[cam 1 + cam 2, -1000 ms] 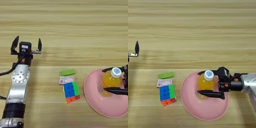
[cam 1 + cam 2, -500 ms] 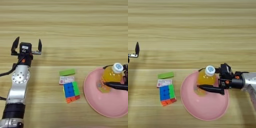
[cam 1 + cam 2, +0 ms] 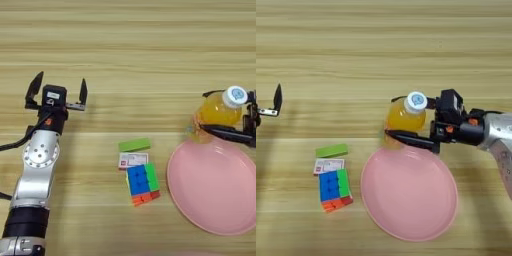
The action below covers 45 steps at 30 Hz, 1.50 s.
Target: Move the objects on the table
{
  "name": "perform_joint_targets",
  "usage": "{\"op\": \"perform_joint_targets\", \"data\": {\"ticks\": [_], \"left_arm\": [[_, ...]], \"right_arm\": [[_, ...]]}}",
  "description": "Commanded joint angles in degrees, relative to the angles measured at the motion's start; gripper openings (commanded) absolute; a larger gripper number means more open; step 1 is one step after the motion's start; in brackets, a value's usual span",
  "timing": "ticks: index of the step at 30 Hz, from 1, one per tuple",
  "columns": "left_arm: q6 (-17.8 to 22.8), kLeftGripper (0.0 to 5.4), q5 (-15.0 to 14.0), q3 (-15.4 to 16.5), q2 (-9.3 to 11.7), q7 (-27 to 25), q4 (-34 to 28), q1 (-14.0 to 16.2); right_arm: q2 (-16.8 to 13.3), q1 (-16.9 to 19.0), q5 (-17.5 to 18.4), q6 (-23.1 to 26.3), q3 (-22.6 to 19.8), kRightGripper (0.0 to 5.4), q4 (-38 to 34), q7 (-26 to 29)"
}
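Out of the dish it comes: the orange drink bottle with white cap [image 3: 406, 114], which a second ago sat well inside the round pink plastic plate [image 3: 408, 195], now hangs at the plate's far rim, over the light-brown wooden table [image 3: 381, 50], carried there by the right gripper [image 3: 408, 120]. Its two black fingers [image 3: 411, 140] are closed around the bottle's body, one along the near side and one curving behind, just under the cap. That looks a sensible place to hold; the bottle seems full of liquid, so it is likely to be fairly heavy for its size, smooth-sided and inclined to slip or swing if pinched near the top. Over on the other side, the left gripper [image 3: 58, 92] sits parked with fingers spread wide and nothing between them. Between the two arms lie the green rectangular block [image 3: 134, 145], the flat red-and-white packet [image 3: 133, 160] just beside it, and the multicoloured puzzle cube [image 3: 143, 184] touching the packet's near edge, all light, rigid, easy pickings.
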Motion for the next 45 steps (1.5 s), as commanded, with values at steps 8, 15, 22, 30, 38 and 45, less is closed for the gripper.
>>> {"op": "perform_joint_targets", "data": {"ticks": [8, 15, 22, 30, 38, 45], "left_arm": [[-2.98, 5.4, -2.59, -2.17, 0.98, -5.81, -3.2, 1.26], [-3.81, 5.4, -8.16, -3.89, 2.51, -14.83, -7.37, 1.62], [-2.72, 5.4, -14.93, -6.85, 5.07, -26.23, -10.72, 1.8], [-1.47, 5.4, -19.04, -10.64, 7.27, -36.94, -11.23, 0.78], [0.78, 5.4, -20.89, -13.66, 7.49, -43.2, -10.39, -1.02], [1.78, 5.4, -21.12, -15.95, 6.97, -45.64, -11.07, -1.43]], "right_arm": [[1.35, -8.06, -5.19, 4.07, 2.57, 3.52, -0.87, -9.58], [1.21, -9.44, -6.02, 5.53, 3.51, 3.52, -0.46, -10.25], [1.46, -10.55, -6.18, 6.55, 4.04, 3.52, -0.65, -10.33], [1.58, -11.73, -5.79, 7.17, 4.24, 3.52, -0.88, -10.12], [0.72, -11.37, -4.97, 7.6, 4.63, 3.52, -2.89, -8.45], [0.95, -11.27, -4.71, 8.58, 4.99, 3.52, -4.69, -7.73]]}}
